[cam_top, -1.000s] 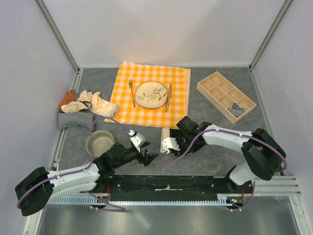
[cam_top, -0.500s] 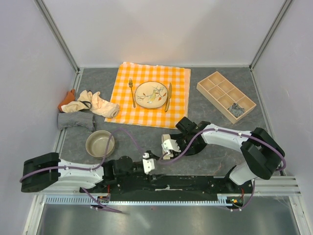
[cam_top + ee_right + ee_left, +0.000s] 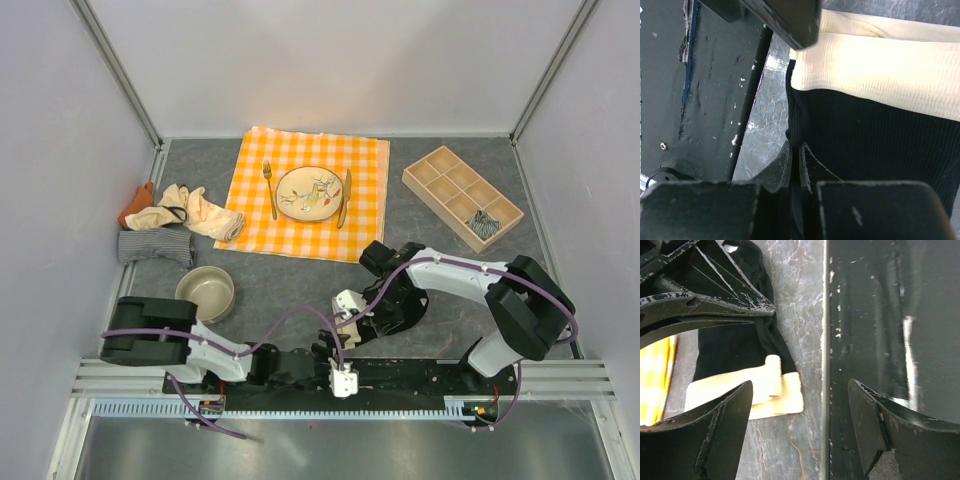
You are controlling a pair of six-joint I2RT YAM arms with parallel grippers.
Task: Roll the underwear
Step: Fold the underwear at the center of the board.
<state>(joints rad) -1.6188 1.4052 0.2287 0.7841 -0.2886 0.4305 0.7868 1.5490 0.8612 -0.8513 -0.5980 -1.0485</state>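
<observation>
A black underwear (image 3: 732,347) with a cream band (image 3: 747,392) lies flat on the grey table by the near rail. My right gripper (image 3: 796,147) is shut on the edge of its black cloth (image 3: 870,145), and the cream band (image 3: 880,75) lies beyond the jaws. In the top view my right gripper (image 3: 352,316) covers most of that garment. My left gripper (image 3: 800,407) stands open just short of the cream band, nothing between its fingers (image 3: 715,435). From above, the left gripper (image 3: 338,362) hangs at the base rail. More underwear is piled at the left: orange (image 3: 135,203), cream (image 3: 195,213), striped (image 3: 155,245).
A striped garment (image 3: 483,223) sits in one compartment of the wooden tray (image 3: 440,170). The checked tablecloth (image 3: 365,200) carries a plate (image 3: 310,193), fork and knife. A bowl (image 3: 205,292) stands near the left arm. The black base rail (image 3: 880,315) runs along the near edge.
My right gripper has shut on the black cloth and drawn back toward the near rail. The left arm swung from beside the bowl down and right to the rail, gripper still open.
</observation>
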